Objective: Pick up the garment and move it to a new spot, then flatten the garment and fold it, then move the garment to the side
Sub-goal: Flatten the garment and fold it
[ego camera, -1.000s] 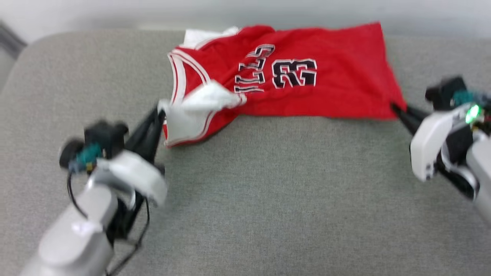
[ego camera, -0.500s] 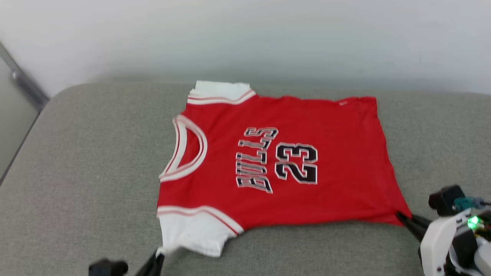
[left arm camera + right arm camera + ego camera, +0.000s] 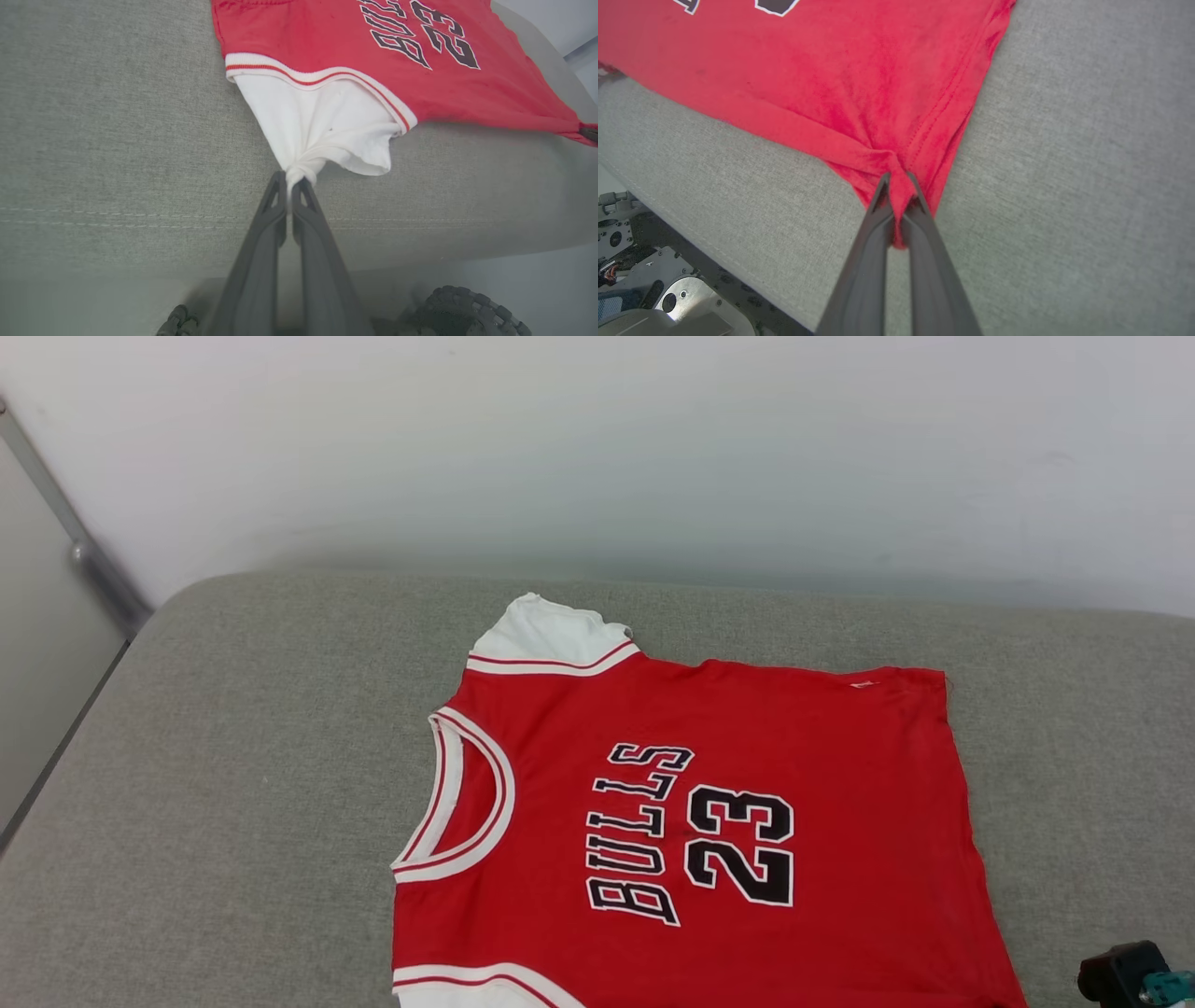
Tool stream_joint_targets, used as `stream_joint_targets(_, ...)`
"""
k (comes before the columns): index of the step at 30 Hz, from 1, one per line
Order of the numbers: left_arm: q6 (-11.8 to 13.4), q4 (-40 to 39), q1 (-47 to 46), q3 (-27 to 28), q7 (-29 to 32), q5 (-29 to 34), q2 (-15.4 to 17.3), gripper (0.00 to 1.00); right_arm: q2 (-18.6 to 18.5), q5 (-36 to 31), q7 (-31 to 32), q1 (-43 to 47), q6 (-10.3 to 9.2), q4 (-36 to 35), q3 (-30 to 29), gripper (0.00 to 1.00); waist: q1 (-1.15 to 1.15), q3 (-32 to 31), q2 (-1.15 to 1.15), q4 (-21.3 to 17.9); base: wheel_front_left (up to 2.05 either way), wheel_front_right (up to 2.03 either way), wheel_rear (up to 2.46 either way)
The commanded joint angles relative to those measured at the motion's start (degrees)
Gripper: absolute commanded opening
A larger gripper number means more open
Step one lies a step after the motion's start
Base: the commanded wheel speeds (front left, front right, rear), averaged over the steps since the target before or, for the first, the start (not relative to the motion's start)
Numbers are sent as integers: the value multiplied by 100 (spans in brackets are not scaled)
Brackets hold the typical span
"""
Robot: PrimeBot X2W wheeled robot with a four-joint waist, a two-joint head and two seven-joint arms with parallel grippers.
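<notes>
On the grey cushion (image 3: 233,784) the jersey (image 3: 709,803) is spread face up and mostly flat, collar (image 3: 467,803) toward the robot's left and hem toward its right, running off the bottom of the head view. It's red with white short sleeves and white-red striped trim at the neck and armholes. The far sleeve (image 3: 546,635) lies flat toward the pale wall (image 3: 597,448). Black lettering with white outlines reads "BULLS" (image 3: 639,840) with "23" (image 3: 742,845) beside it. There's also a tiny tag (image 3: 864,684) at the far hem corner, too small to read. The left gripper (image 3: 289,182) is pinched tight on a bunched bit of the near sleeve (image 3: 322,116), and the right gripper (image 3: 899,182) is clamped on the near hem corner, with the red fabric puckering into its fingers. Both pull the near edge toward the cushion's front. Compared to a second ago, the shirt isn't doubled over with that sleeve flopped on top anymore — it's opened out. The head camera has also tipped up since then, so more wall shows and the jersey sits lower in that view.
</notes>
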Motion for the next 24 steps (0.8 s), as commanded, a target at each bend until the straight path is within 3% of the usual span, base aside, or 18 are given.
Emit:
stream_joint_targets(1,30,-10,37,12,-35,12,38,0,58,-42,34,86,-4,-67,-97,0,1,4,0,-3,0,0,0)
stream_joint_targets(8,-127,112,-541,35,-71,341,125,0,293,-329,421,318,-4,-529,-718,0,1,68,0,14,0,0,0)
stream_joint_targets(15,-462,337,-1723,80,151,743,200,0,393,-482,744,-72,-4,-947,-1152,0,1,337,0,-30,0,0,0)
stream_joint_targets(24,-906,995,-3281,237,319,983,54,0,358,-428,1154,-818,-4,-1168,-1337,0,1,938,0,-173,0,0,0)
